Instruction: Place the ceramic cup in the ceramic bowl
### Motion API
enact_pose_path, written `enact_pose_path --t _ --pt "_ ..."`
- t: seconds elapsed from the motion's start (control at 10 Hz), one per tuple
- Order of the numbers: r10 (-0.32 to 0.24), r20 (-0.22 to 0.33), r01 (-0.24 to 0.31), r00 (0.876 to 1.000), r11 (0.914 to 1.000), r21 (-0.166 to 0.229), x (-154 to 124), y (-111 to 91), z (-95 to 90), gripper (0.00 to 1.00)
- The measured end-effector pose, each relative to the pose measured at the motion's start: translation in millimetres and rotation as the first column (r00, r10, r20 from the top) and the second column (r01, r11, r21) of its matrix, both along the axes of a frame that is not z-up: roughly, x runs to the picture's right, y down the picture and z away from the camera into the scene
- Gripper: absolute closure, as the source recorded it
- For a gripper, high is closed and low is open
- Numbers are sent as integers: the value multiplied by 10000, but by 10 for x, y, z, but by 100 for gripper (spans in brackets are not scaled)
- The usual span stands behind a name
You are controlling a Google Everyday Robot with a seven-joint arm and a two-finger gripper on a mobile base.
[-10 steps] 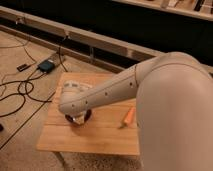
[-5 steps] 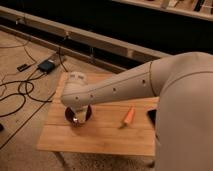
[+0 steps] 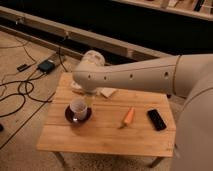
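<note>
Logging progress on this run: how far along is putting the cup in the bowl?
Looks nearly done: the ceramic cup stands upright inside the ceramic bowl on the wooden table. In hand: the gripper hangs just above and beside the cup, mostly hidden under the arm. Left: confirming release and pulling the arm clear. The carrot and phone lie untouched.

1 wooden table [image 3: 100,135], 1 ceramic bowl [image 3: 68,117], 1 ceramic cup [image 3: 77,108], 1 carrot [image 3: 128,116], 1 blk phone [image 3: 156,119], 1 arm w/ gripper [image 3: 88,100] just over cup.
</note>
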State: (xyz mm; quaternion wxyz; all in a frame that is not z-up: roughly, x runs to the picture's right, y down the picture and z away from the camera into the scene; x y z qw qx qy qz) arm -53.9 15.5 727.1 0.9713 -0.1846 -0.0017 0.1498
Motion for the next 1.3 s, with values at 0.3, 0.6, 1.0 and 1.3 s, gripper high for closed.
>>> enact_pose_path --t 0.3,0.6,1.0,1.3 --pt "2472 -925 -2555 9645 9624 -926 195 -169 -51 20" --pt "3918 -1510 -4137 9076 8958 -1623 283 -238 -131 20" --pt "3901 -1491 -4117 9086 8967 -1628 267 -238 -131 20" --pt "3904 -1493 -4120 9084 8966 -1625 270 -239 -131 20"
